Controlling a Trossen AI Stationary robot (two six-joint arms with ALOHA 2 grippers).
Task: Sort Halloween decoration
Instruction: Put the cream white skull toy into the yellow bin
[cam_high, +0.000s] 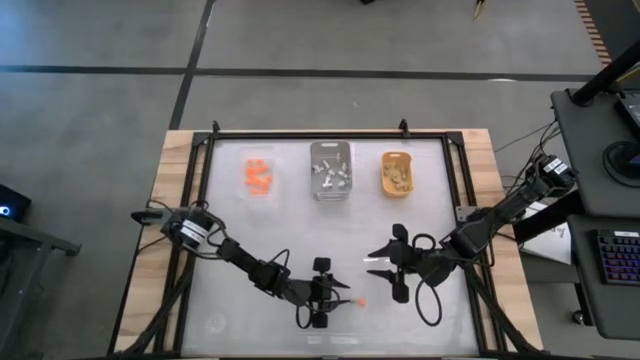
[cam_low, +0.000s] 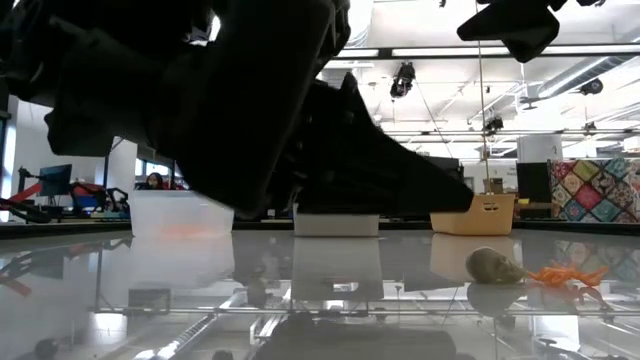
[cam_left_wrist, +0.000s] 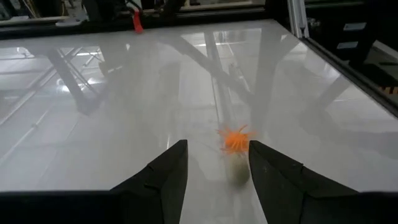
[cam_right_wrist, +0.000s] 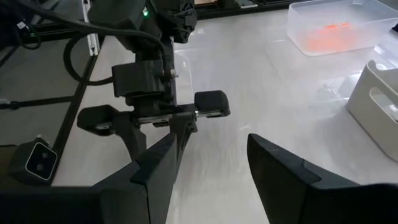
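The left gripper (cam_high: 335, 296) sits low over the near part of the glass table (cam_high: 250, 240), its dark fingers (cam_left_wrist: 163, 180) parted with nothing between them. Just ahead of its tips, slightly toward one finger, lie two Halloween trinkets touching or nearly so: a bright orange, spiky-legged plastic spider (cam_left_wrist: 237, 139) and a small pale grey-white rounded piece, skull-like in the low view (cam_low: 492, 265). To take the spider cleanly, my judgement is that the gripper should shift sideways until the orange body is centred between the fingers, come down close to the glass, and shut on the body rather than the thin legs, which look soft and likely to slip; the pale piece is so close it could be nudged or caught along with it. The spider belongs with the orange pieces in the clear rectangular tray (cam_high: 259, 176), well ahead and far across the table, beside a grey tray (cam_high: 331, 170) and an orange-yellow tray (cam_high: 398, 172). The right gripper (cam_high: 386, 263) waits nearby, partly open and empty.
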